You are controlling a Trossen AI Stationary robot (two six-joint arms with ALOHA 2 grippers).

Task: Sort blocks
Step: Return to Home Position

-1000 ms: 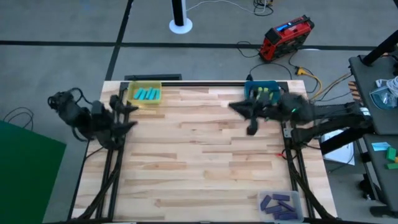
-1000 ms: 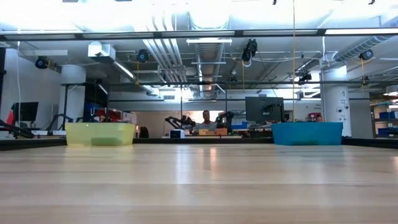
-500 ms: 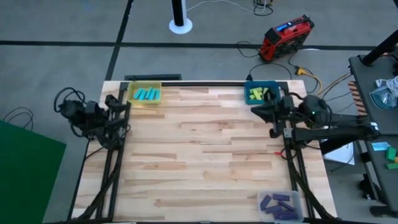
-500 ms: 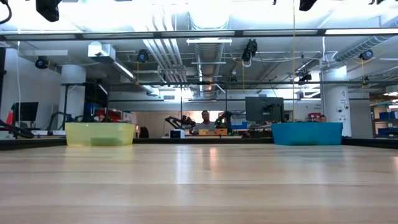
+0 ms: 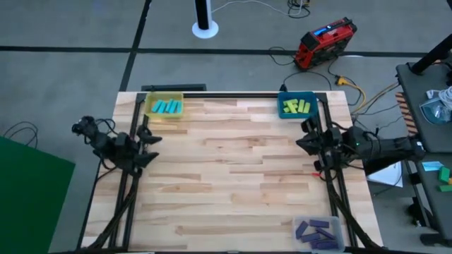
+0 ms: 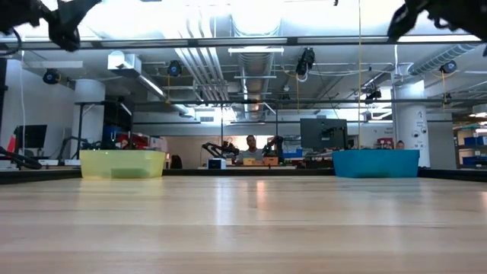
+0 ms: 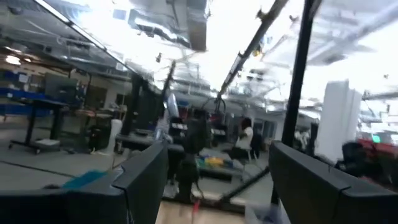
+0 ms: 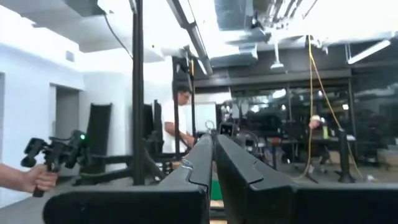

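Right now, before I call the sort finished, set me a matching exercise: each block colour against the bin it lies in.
Blocks:
1. cyan blocks
2. yellow-green blocks
3. purple blocks

Bins:
A. clear bin
B. yellow bin
C. blue bin

Pairs: 1-B, 2-C, 3-A.

Neither arm holds a block. The left pincer, open, hangs at the left edge of the table. The right pincer, shut, hangs at its right edge.
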